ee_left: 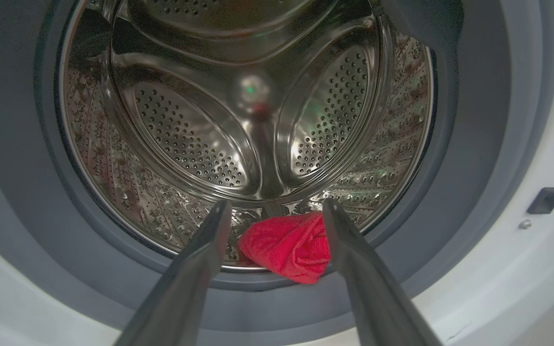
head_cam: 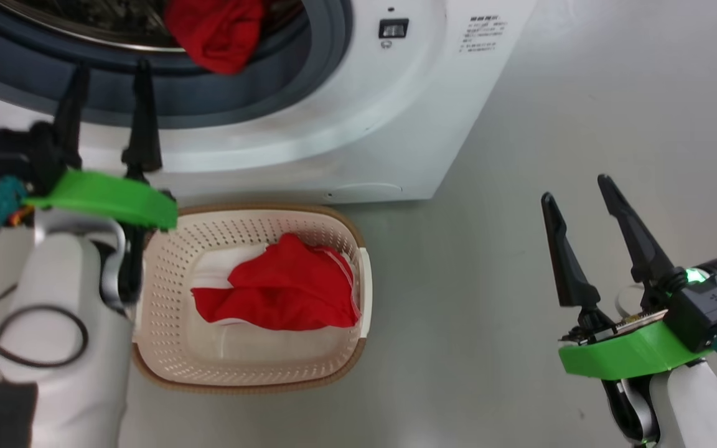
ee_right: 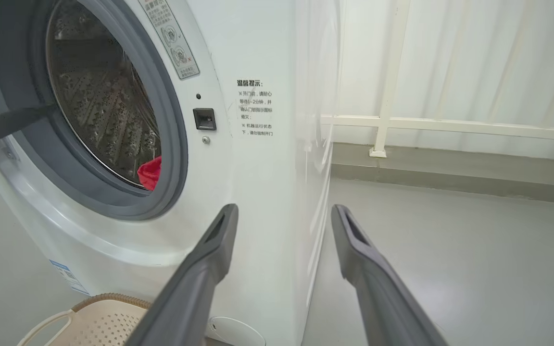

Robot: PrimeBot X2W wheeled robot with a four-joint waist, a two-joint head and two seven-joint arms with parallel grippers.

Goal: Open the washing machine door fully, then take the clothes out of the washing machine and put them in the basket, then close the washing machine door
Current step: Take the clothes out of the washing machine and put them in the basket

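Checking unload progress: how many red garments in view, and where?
2. The first red garment lies in the basket. The second red garment sits on the drum's front lip in the washing machine. The basket heap could hide another.

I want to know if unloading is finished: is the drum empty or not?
Not empty. A red garment lies at the front edge of the drum; a second red garment is already in the basket.

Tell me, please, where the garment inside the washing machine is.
Left wrist view: the red garment lies at the drum's bottom front edge, ahead of the open left gripper.
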